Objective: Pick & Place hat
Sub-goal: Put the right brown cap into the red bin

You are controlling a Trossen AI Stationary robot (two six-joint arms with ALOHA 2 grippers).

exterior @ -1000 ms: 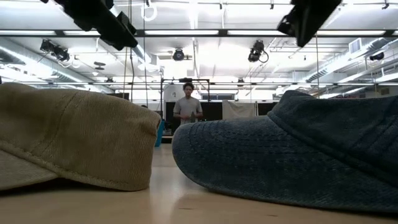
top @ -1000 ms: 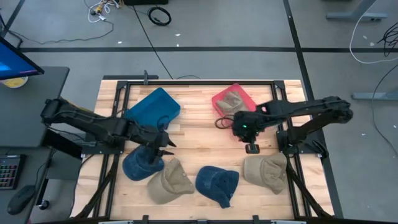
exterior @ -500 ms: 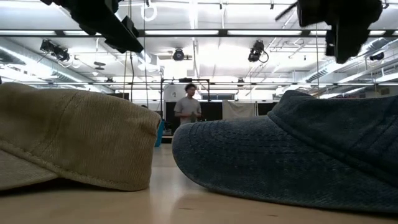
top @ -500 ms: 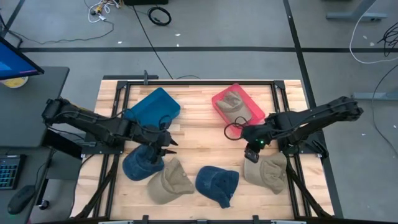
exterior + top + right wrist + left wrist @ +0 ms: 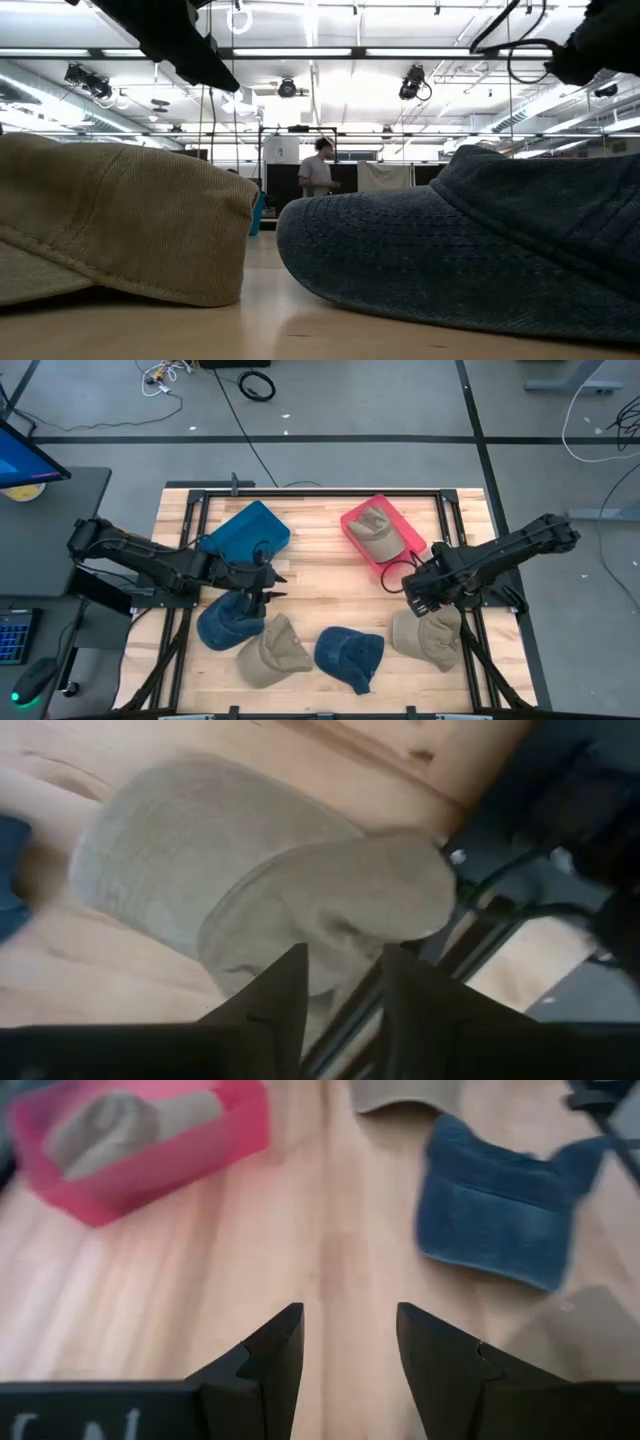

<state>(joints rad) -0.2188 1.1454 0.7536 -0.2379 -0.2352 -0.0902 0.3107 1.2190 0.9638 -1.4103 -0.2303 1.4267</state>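
Several hats lie on the wooden table: a blue hat [image 5: 228,624] at the near left, a tan hat [image 5: 272,651] next to it, a blue hat [image 5: 350,656] in the middle and a tan hat [image 5: 428,636] at the near right. Another tan hat [image 5: 377,528] lies in the red bin [image 5: 357,548]. My right gripper [image 5: 424,594] hovers open above the near-right tan hat [image 5: 250,880], its fingers [image 5: 280,995] pointing down at it. My left gripper [image 5: 266,581] is open [image 5: 350,1342] above bare wood, just beyond the near-left blue hat.
A blue bin [image 5: 245,532] stands at the far left, the red bin [image 5: 140,1140] at the far right. Black frame rails [image 5: 470,622] run along the table's sides, close to the right tan hat. Bare wood [image 5: 320,585] lies between the arms. A person [image 5: 318,175] stands far behind.
My right gripper has moved from beside the red bin toward the table's near right edge and now hangs over the near-right tan hat. It has turned on the way. The hats have kept their places.
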